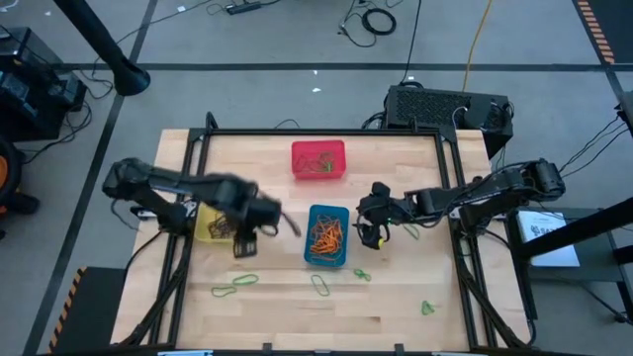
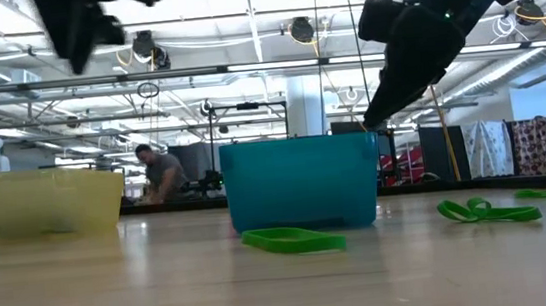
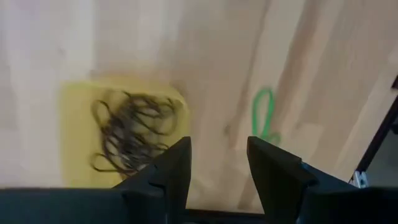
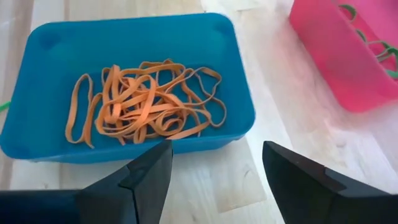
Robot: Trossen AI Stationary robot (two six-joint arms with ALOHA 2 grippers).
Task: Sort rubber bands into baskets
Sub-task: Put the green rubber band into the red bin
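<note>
The yellow basket (image 1: 205, 226) holds dark rubber bands (image 3: 130, 130). The blue basket (image 1: 327, 235) holds orange bands (image 4: 146, 102). The red basket (image 1: 318, 160) holds green bands. Several green bands lie loose on the table near its front, such as one (image 1: 234, 287) in front of the yellow basket. My left gripper (image 1: 245, 237) hangs above the table between the yellow and blue baskets, open and empty (image 3: 217, 146). My right gripper (image 1: 368, 229) hangs just right of the blue basket, open and empty (image 4: 214, 149).
More loose green bands lie at the front middle (image 1: 321, 285), the front right (image 1: 427, 308) and beside the right gripper (image 1: 410, 230). A black box (image 1: 445, 107) stands behind the table's far right corner. In the low view a person (image 2: 162, 172) sits far off.
</note>
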